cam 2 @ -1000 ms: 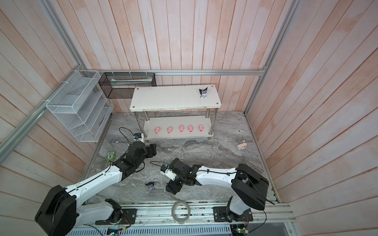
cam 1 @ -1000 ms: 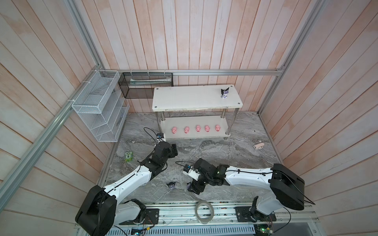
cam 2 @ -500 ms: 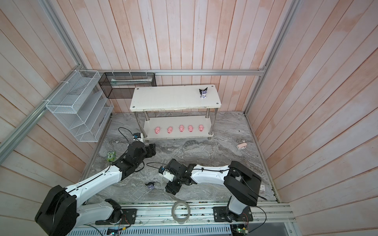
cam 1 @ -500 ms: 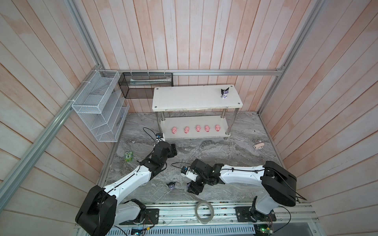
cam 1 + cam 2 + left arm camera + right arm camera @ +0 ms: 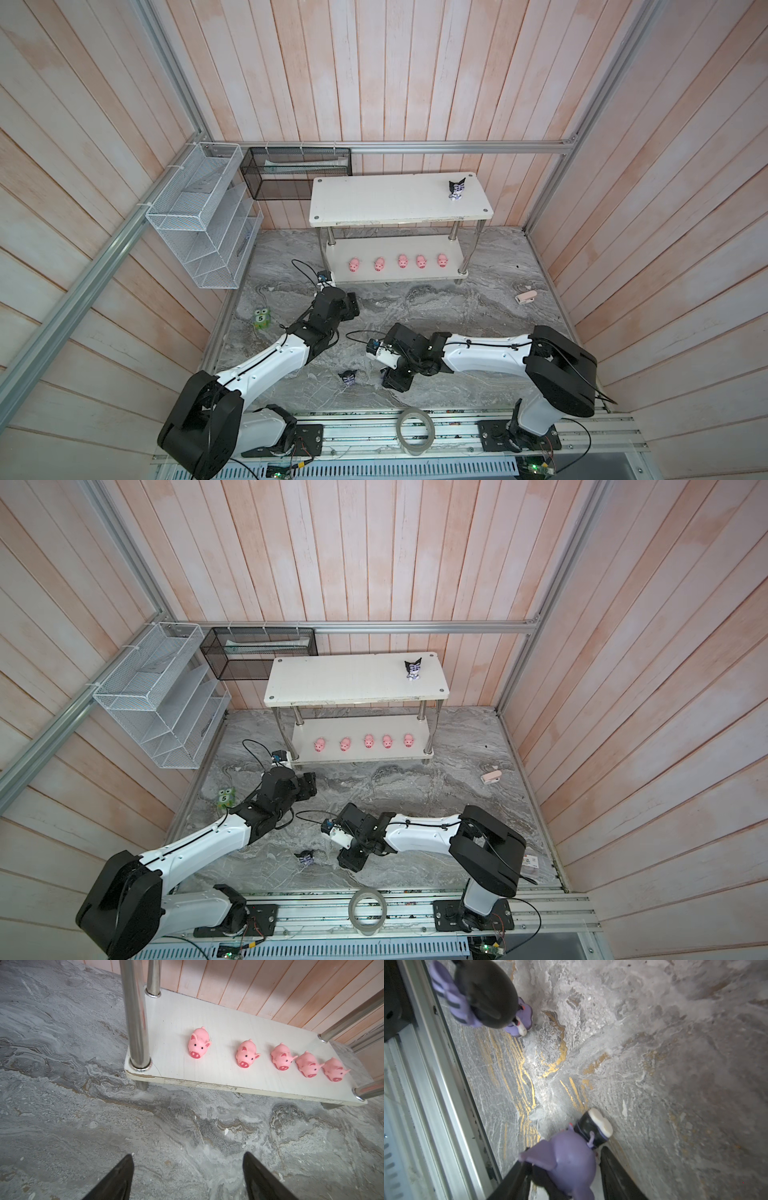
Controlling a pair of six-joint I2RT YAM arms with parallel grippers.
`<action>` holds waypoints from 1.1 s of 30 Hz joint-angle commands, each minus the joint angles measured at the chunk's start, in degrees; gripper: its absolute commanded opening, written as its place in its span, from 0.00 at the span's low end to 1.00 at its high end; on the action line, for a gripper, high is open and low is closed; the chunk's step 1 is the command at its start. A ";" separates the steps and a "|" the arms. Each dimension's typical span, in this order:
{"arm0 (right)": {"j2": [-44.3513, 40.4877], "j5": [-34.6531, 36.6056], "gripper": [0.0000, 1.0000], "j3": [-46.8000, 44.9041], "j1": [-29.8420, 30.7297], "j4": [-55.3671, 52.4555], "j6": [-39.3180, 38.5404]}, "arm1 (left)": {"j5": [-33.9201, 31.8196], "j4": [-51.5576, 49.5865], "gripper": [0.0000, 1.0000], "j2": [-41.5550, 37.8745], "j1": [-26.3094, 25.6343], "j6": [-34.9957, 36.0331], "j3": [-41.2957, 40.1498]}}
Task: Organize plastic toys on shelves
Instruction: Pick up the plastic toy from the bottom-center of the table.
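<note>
The shelves (image 5: pixel 386 199) (image 5: pixel 345 679) stand at the back wall. Several pink pigs (image 5: pixel 402 262) (image 5: pixel 247 1054) sit in a row on the lower board (image 5: pixel 172 1022). One black-purple figurine (image 5: pixel 456 189) (image 5: pixel 412 670) stands on the top board. A second figurine (image 5: pixel 348 377) (image 5: pixel 306 858) (image 5: pixel 488 995) lies on the floor near the front rail. My right gripper (image 5: pixel 392 380) (image 5: pixel 349 862) (image 5: pixel 564 1159) is down on the floor just right of it, closing on a third figurine (image 5: pixel 571 1159), which both top views hide. My left gripper (image 5: pixel 351 305) (image 5: pixel 309 783) (image 5: pixel 188 1155) hovers open and empty before the shelves' left front leg.
A green toy marked 5 (image 5: pixel 262 319) stands by the left wall. A white wire rack (image 5: pixel 199 220) and a black mesh basket (image 5: pixel 297 172) hang at the back left. A small pink object (image 5: pixel 525 297) lies at the right wall. A tape roll (image 5: pixel 415 428) rests on the front rail.
The right gripper's jaws have narrowed onto the figurine on the floor, and that arm's base link has swung. The left arm's elbow has shifted slightly right; the toys on the shelves have not moved.
</note>
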 commanded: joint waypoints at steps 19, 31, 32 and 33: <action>-2.87 4.67 0.32 3.75 -1.35 -5.96 -1.26 | 1.28 1.99 0.83 0.90 0.71 -0.10 -0.98; -12.20 12.05 0.32 16.90 -9.73 -21.20 -3.31 | 1.56 1.29 0.83 -0.04 0.73 0.36 -1.12; -12.63 12.16 0.32 18.79 -10.52 -22.18 -3.46 | 1.60 1.27 0.83 0.02 0.77 0.31 -1.13; -12.95 11.99 0.32 20.37 -11.21 -23.06 -3.77 | 1.72 1.23 0.83 0.02 0.78 0.37 -1.13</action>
